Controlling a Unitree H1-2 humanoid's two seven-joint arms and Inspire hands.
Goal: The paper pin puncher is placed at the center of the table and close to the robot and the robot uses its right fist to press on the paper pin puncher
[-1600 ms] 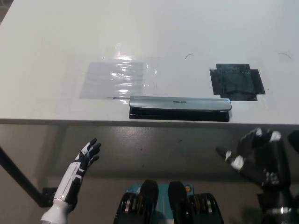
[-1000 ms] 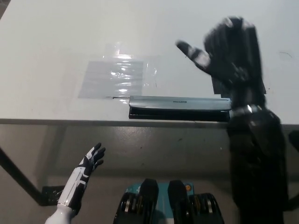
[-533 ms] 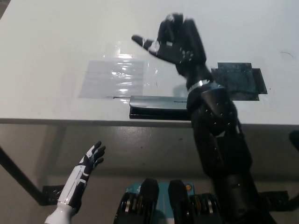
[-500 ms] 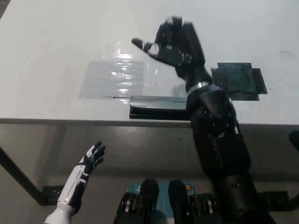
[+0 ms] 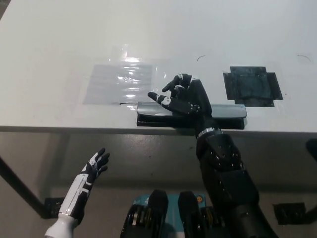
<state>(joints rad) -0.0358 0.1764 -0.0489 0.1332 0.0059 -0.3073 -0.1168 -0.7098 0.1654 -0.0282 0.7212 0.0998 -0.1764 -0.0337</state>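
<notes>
Hovering over the paper pin puncher (image 5: 190, 114), right hand (image 5: 184, 97), fingers (image 5: 171, 85) loosely curled.

Black right hand (image 5: 184, 99) reaches forward, fingers (image 5: 171, 85) loosely curled; white left hand (image 5: 94, 166) hangs low, fingers apart.

The white table (image 5: 59, 39) carries three things near its front edge. The paper pin puncher (image 5: 228, 115), a long silver bar on a black base, lies directly beneath the right robot hand (image 5: 182, 96). A clear plastic sheet (image 5: 119, 83) lies flat to the left of that robot hand, and a dark square patch (image 5: 251, 86) lies to its right.
</notes>
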